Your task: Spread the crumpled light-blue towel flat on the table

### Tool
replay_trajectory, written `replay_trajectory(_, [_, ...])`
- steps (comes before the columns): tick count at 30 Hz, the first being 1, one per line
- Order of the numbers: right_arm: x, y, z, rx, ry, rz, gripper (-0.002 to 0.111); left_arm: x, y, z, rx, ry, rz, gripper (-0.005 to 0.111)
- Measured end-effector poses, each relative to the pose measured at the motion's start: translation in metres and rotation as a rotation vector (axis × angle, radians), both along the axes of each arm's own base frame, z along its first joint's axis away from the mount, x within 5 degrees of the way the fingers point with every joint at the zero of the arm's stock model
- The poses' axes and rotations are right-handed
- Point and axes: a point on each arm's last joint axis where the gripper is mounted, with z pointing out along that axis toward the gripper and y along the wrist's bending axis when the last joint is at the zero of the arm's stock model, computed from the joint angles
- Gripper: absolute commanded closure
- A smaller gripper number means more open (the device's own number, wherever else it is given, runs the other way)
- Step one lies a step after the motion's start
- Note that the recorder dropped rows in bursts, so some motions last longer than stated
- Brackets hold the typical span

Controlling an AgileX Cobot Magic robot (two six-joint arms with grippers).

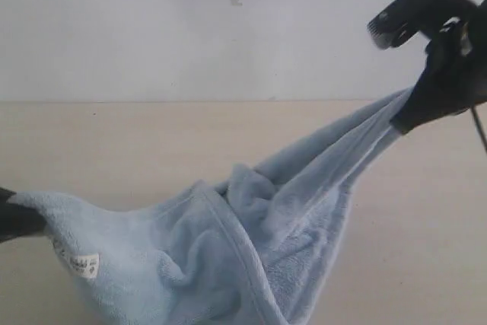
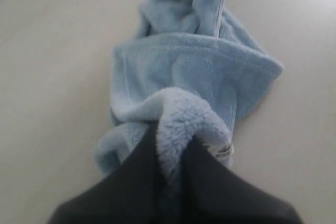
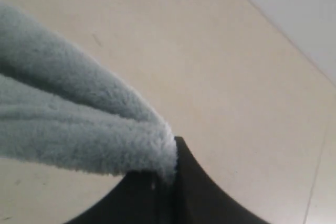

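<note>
The light-blue fluffy towel (image 1: 251,249) hangs bunched between my two grippers above the cream table (image 1: 114,142). My left gripper (image 1: 27,215) at the left edge is shut on one corner, close to the small white label (image 1: 80,264). In the left wrist view the towel (image 2: 194,72) folds over the black fingers (image 2: 136,171), pinched at the gripper (image 2: 173,156). My right gripper (image 1: 403,116), raised at the upper right, is shut on another edge and pulls a taut strip upward. The right wrist view shows the towel (image 3: 68,124) clamped at the gripper (image 3: 170,163).
A plain white wall (image 1: 190,28) rises behind the table. The right arm's black body (image 1: 415,9) sits high at the upper right. Bare table (image 3: 220,77) lies under and around the hanging cloth.
</note>
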Motion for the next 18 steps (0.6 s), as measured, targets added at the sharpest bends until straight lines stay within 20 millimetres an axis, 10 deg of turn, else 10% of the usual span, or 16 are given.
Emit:
replay_trajectory(9, [-0.017,-0.039,0.039,0.022,-0.093,-0.13,0.107,0.002,0.003,-0.027,0.035,0.148,-0.007,0.098])
replay_trajectory(18, [-0.027,-0.037,0.047,0.07,-0.082,-0.091,0.107,0.031,0.004,-0.047,-0.08,0.255,0.124,0.027])
